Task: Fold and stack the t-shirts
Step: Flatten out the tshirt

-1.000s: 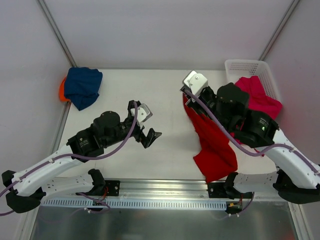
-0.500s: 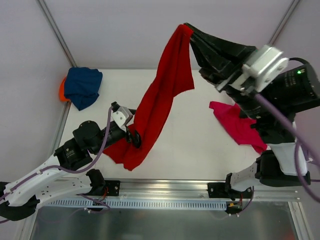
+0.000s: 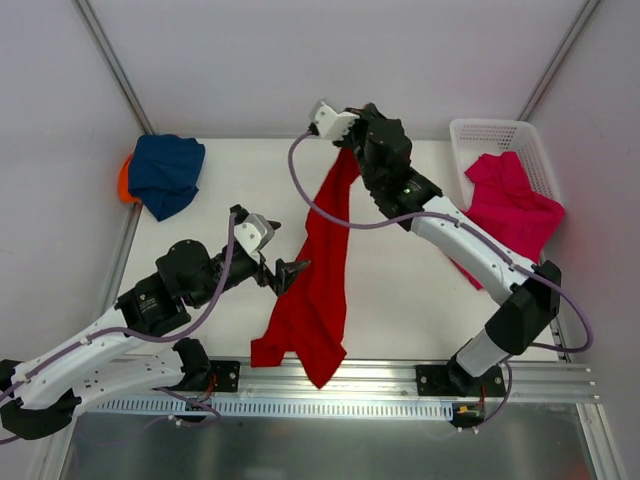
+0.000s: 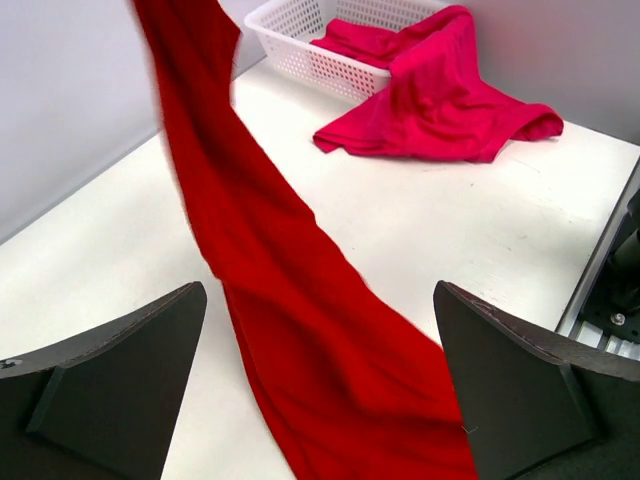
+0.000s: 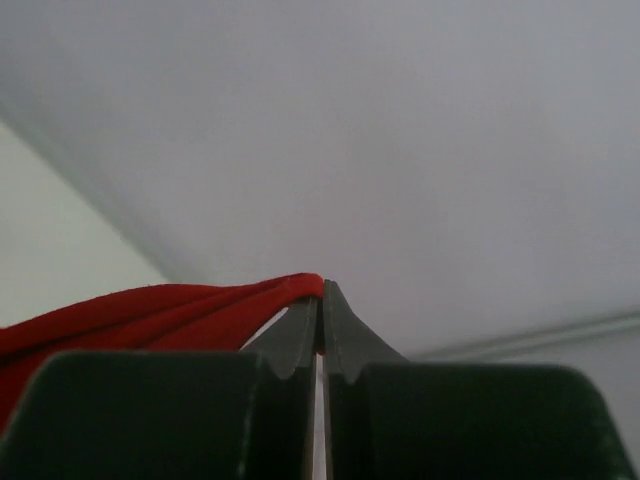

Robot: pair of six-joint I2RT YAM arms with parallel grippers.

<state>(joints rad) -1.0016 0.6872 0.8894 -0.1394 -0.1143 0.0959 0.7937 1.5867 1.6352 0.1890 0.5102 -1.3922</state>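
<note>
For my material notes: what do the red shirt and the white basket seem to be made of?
Red shirt: soft matte cloth, probably knit cotton; it hangs in limp folds from the right gripper. White basket: likely rigid plastic, smooth; its walls form a moulded lattice.

Four t-shirts are showing in the overhead view: one red t-shirt (image 3: 318,280) at centre, one navy t-shirt (image 3: 165,172) and one orange t-shirt (image 3: 123,182) at upper left, and one magenta t-shirt (image 3: 515,205) at right. One white basket (image 3: 487,131) is sitting at upper right. Two robot arms, the left arm (image 3: 185,280) and the right arm (image 3: 470,248), are reaching in from the bottom edge.
</note>
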